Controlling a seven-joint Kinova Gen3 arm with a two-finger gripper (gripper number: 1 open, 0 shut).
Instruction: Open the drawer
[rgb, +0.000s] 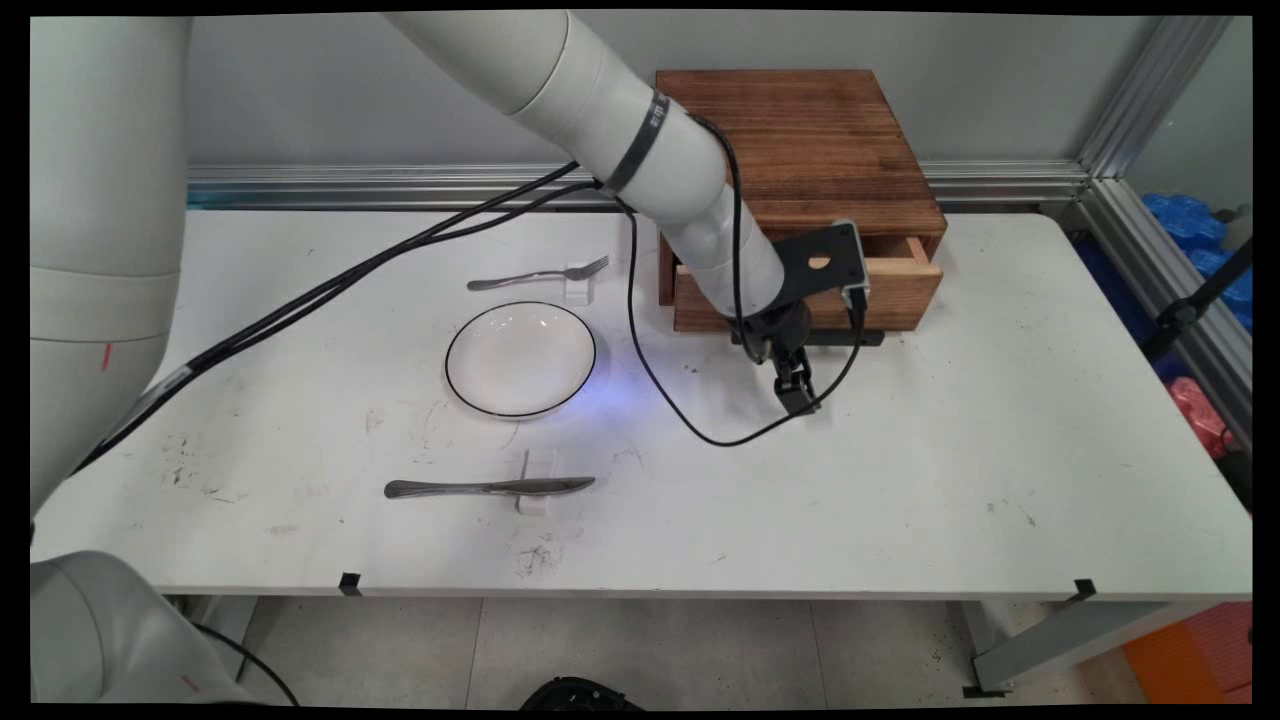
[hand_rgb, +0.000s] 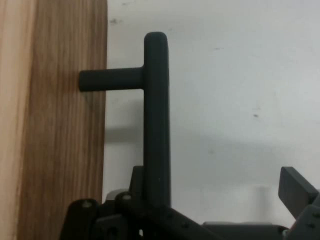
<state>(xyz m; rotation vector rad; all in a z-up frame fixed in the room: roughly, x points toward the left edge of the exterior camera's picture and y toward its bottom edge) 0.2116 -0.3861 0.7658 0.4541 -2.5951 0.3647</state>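
A wooden box (rgb: 810, 140) stands at the back of the white table (rgb: 1000, 450), its drawer (rgb: 905, 292) pulled out a little. A black bar handle (rgb: 868, 338) runs along the drawer's front. My gripper (rgb: 797, 395) points down at the table just in front of that handle. In the hand view the handle (hand_rgb: 156, 125) stands on its post from the wooden drawer front (hand_rgb: 55, 130) and runs down into the gripper (hand_rgb: 217, 179). It lies close against the left finger, while the right finger (hand_rgb: 297, 184) is far off. The gripper is open and holds nothing.
Left of the box lies a white plate (rgb: 520, 358) with a dark rim. A fork (rgb: 535, 276) rests on a small white block behind it, and a knife (rgb: 488, 487) on another block in front. Black cables (rgb: 700, 425) hang from the arm.
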